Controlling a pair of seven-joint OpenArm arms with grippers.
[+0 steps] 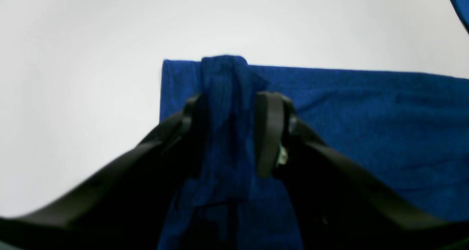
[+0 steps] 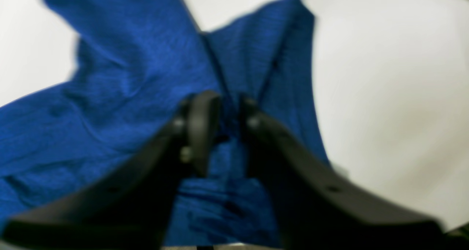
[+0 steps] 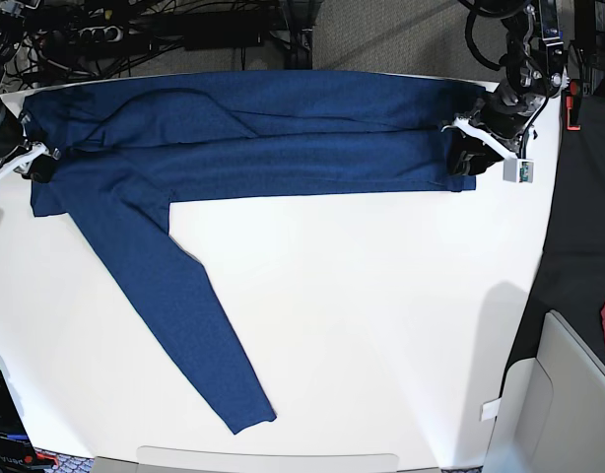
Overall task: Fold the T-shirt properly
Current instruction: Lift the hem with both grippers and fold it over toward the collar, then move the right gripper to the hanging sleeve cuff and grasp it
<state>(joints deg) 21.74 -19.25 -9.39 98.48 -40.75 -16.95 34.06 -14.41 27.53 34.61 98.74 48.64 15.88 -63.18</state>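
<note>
The T-shirt (image 3: 273, 138) lies as a long folded band along the far edge of the white table (image 3: 381, 315), w/ one long sleeve (image 3: 179, 305) still sticking out toward the near side. Looks like a fold was just laid down. The left gripper (image 1: 229, 133) has its jaws apart, w/ a bunch of cloth between them. The right gripper (image 2: 229, 129) has jaws a bit apart around cloth; can't tell if it's pinching. Next job, I think: fold in that sleeve. The cloth is soft, blue, knit, bumpy.

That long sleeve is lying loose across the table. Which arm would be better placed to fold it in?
Probably the right gripper: it sits beside the shoulder where the sleeve begins. The left gripper is at the T-shirt's far end.
</note>
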